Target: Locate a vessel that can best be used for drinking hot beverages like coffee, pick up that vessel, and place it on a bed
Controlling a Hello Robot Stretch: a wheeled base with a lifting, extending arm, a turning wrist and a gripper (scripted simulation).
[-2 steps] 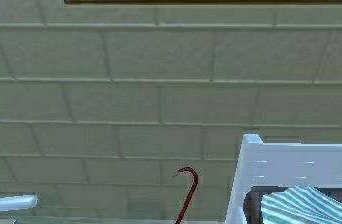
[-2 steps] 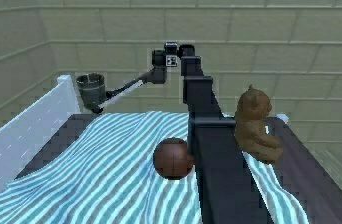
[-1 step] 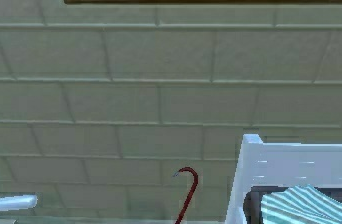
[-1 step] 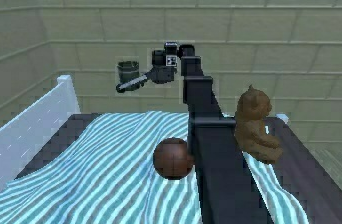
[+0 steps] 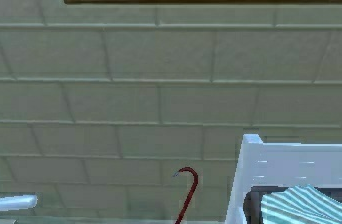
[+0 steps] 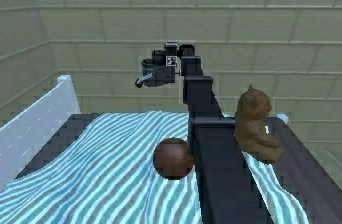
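Note:
A bed [image 6: 99, 165] with a blue and white striped cover lies across the arm side view; its white end frame [image 6: 39, 120] stands at the left. The same white frame [image 5: 279, 160] and a bit of striped cover [image 5: 314, 208] show at the forward view's lower right. The dark arm [image 6: 214, 150] reaches out over the bed toward the tiled wall. At its far end, the gripper [image 6: 144, 78] is a dark clump against the wall, and I cannot tell whether it holds anything.
A brown ball [image 6: 173, 158] lies on the cover just left of the arm. A brown teddy bear [image 6: 254, 122] sits to the right of the arm. A thin red hooked thing [image 5: 187, 190] rises by the bed frame. A white edge [image 5: 7, 205] shows at the lower left.

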